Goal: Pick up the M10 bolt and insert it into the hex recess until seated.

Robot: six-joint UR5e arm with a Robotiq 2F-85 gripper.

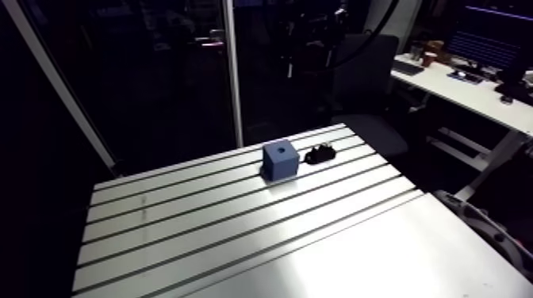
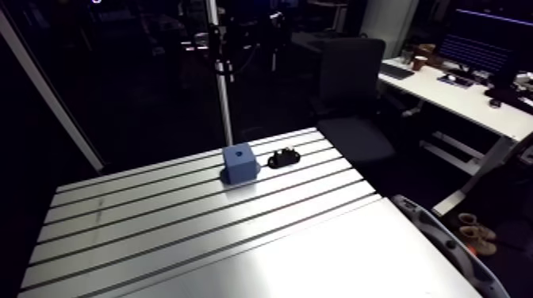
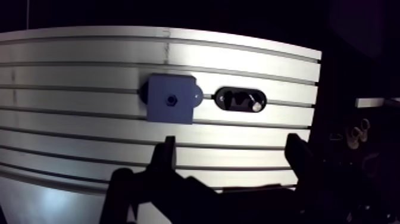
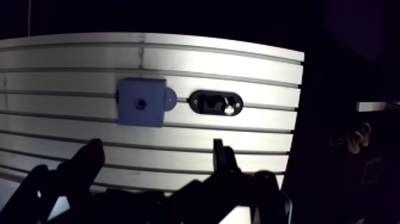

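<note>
A blue block (image 3: 171, 99) with a small dark hex recess in its top face stands on the slotted aluminium table (image 1: 238, 230), toward the far edge. Right beside it lies a black oval holder (image 3: 240, 99) with the bolt (image 3: 255, 107) in it, its silvery end showing at the end away from the block. In the wrist view my gripper (image 3: 231, 146) hangs well above the table, short of both things, open, with nothing between its dark fingers (image 3: 168, 156). The arm view shows the block (image 1: 280, 160) and holder (image 1: 320, 153) but not the gripper.
A slim upright pole (image 1: 232, 71) stands just behind the table's far edge, near the block. The table's side edge runs close past the holder, and beyond it the floor drops away dark.
</note>
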